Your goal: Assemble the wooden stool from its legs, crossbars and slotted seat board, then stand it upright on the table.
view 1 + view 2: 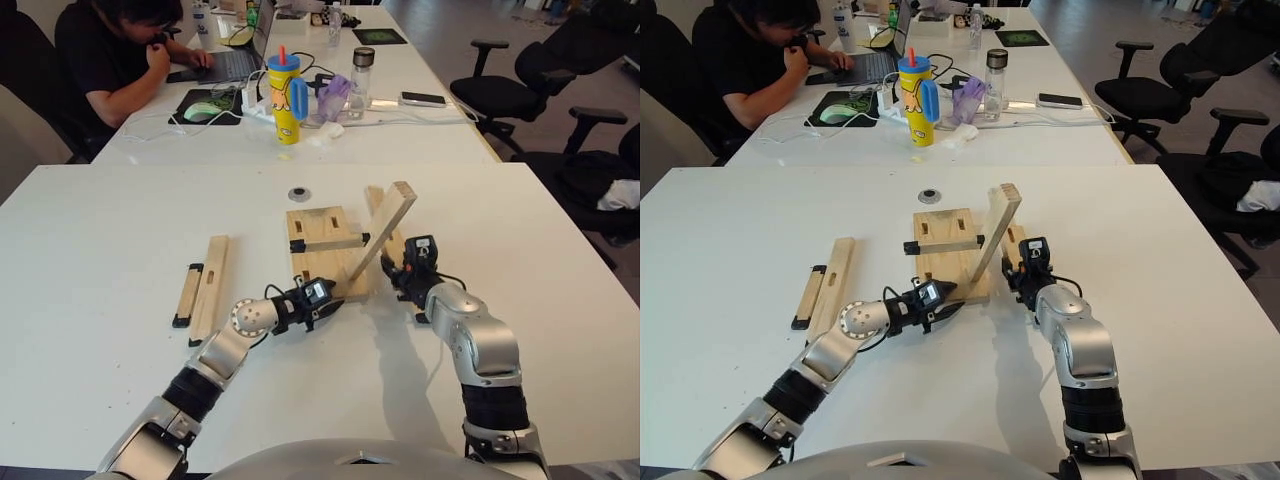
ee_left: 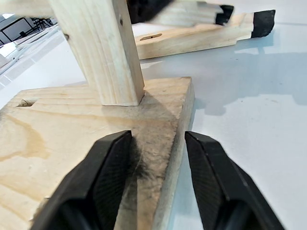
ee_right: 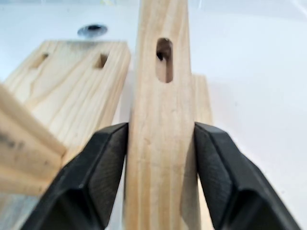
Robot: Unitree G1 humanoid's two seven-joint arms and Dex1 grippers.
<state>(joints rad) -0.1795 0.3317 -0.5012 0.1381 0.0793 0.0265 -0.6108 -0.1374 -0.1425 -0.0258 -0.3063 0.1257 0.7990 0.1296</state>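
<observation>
The slotted seat board (image 1: 318, 228) lies flat mid-table with a black-tipped crossbar (image 1: 330, 243) across it. One leg (image 1: 390, 225) rises tilted from the board's near right corner. My right gripper (image 1: 386, 268) is shut on another leg low down; in the right wrist view the slotted leg (image 3: 160, 143) sits between the pads. My left gripper (image 1: 332, 303) is open at the board's front edge, its fingers straddling the corner of the seat board (image 2: 72, 129) below the tilted leg's foot (image 2: 103, 57). Another leg (image 2: 201, 36) lies on the table to the right of the board.
A spare leg (image 1: 211, 285) and a black-tipped crossbar (image 1: 187, 293) lie side by side at the left. A cable grommet (image 1: 300, 193) sits behind the board. The far table holds a yellow cup (image 1: 287, 100), bottles and a laptop. Office chairs (image 1: 520, 95) stand at the right.
</observation>
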